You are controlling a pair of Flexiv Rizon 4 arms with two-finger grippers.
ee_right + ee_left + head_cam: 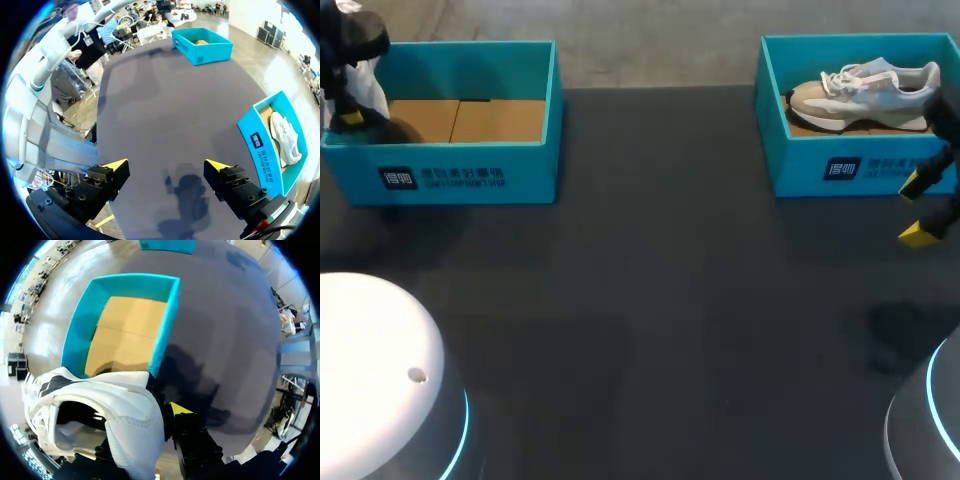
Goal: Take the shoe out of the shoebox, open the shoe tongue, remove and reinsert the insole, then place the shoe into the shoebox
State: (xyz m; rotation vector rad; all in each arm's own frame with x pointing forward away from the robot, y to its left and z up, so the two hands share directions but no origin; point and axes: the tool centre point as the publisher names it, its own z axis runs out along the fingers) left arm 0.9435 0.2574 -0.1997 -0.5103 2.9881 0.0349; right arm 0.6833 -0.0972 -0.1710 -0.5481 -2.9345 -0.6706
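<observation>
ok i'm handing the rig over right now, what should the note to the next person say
Left claw: shut on the white shoe, held up by the empty left box.
Right claw: open, over the table in front of the right box, where a second shoe lies.
Done: shoe out of box.
Apparently left: open tongue, insole out and in, shoe back in box.

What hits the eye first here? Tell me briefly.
Two bright teal boxes stand out at the far side of the dark table. The right box holds a beige and white shoe, while the left box shows only its cardboard floor. At the left box's left end my left hand grips a white shoe, and my right hand hangs open in front of the right box.
</observation>
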